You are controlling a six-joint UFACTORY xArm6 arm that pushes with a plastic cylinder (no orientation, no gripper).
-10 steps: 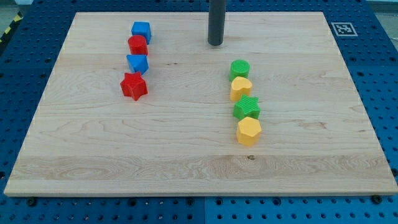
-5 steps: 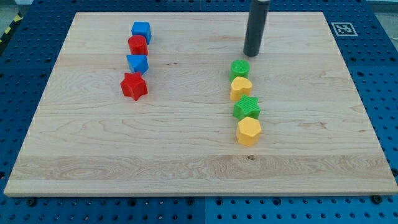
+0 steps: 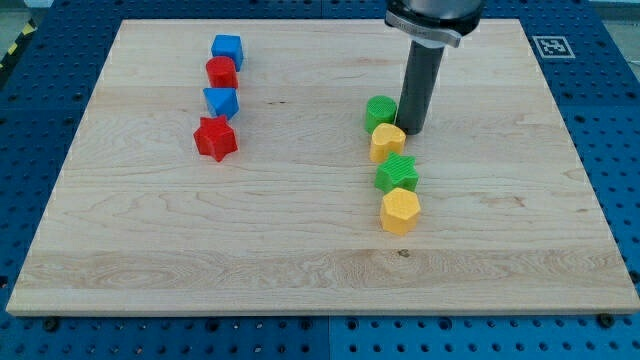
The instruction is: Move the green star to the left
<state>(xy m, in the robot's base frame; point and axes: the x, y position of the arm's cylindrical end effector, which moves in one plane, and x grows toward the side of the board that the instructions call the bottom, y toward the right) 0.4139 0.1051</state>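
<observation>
The green star lies right of the board's middle, in a column of blocks. Above it is a yellow heart-like block, then a green cylinder. Below it is a yellow hexagon. My tip is down on the board just right of the green cylinder and the yellow heart, close to or touching them. It stands above and slightly right of the green star.
At the view's upper left is a second column: a blue cube, a red cylinder, a blue block and a red star. The wooden board lies on a blue pegboard table.
My tip has moved to the view's right and down, from the top middle of the board to just beside the green cylinder and yellow heart. The green cylinder has shifted slightly left.
</observation>
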